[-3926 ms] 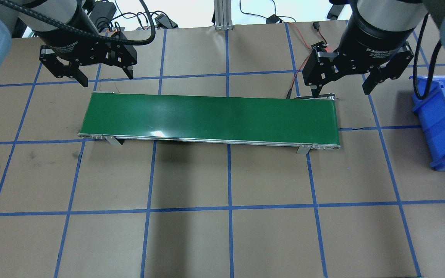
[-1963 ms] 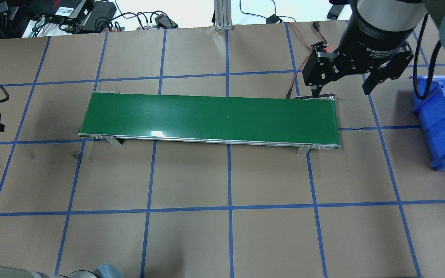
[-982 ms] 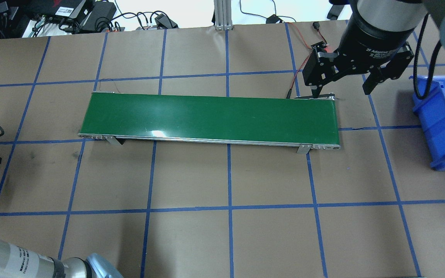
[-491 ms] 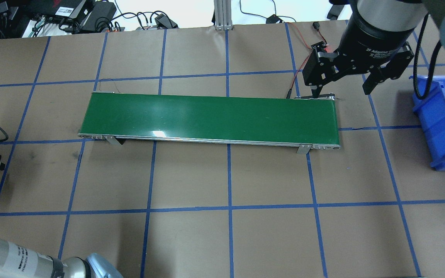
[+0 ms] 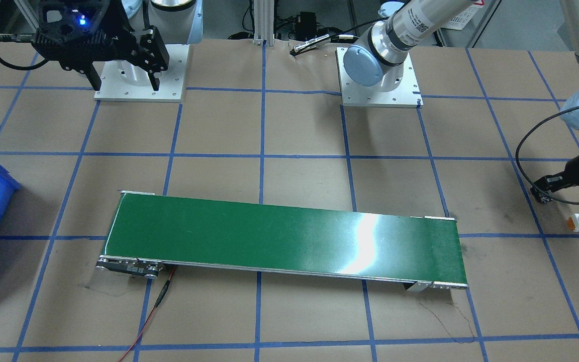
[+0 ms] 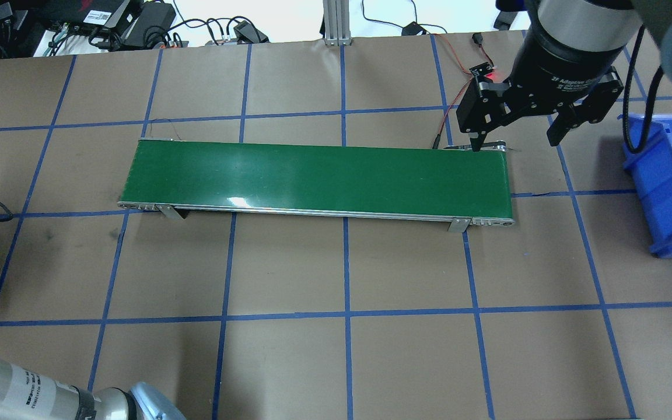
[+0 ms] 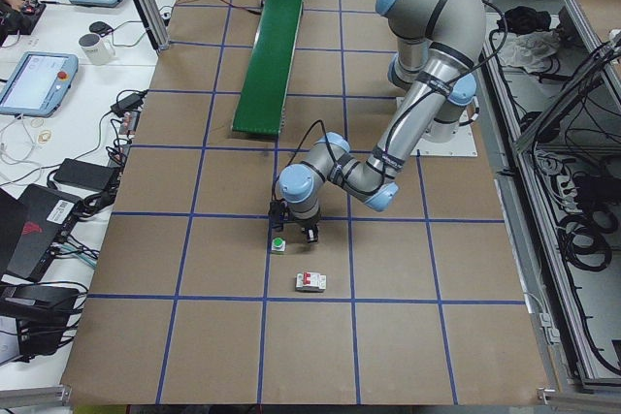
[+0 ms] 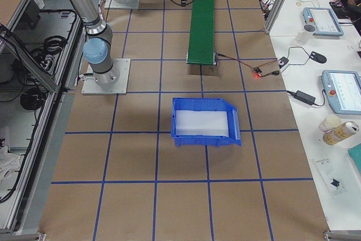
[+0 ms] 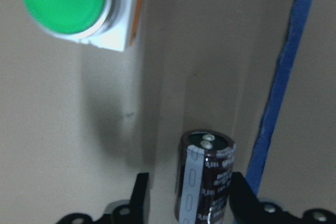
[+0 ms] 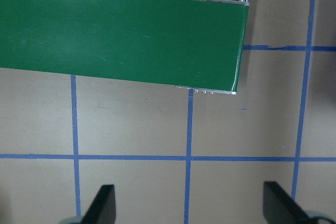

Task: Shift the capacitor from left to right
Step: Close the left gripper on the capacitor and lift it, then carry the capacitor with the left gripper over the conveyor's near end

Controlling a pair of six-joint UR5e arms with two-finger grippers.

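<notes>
Down low, the left end effector, unclosed, straddled the capacitor, whose sleeve print blurred unreadably; the right end effector, lettered "2F Adaptive", hung wide apart.

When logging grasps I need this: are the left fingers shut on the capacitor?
Open: the left fingers straddle the capacitor, a gap showing.

The silver, pale-blue-jointed left arm reaches far out and bends low, its black two-finger left gripper pointing straight down with jaws parted. The matching right arm holds its black two-finger right gripper high, facing down, jaws spread wide.
</notes>
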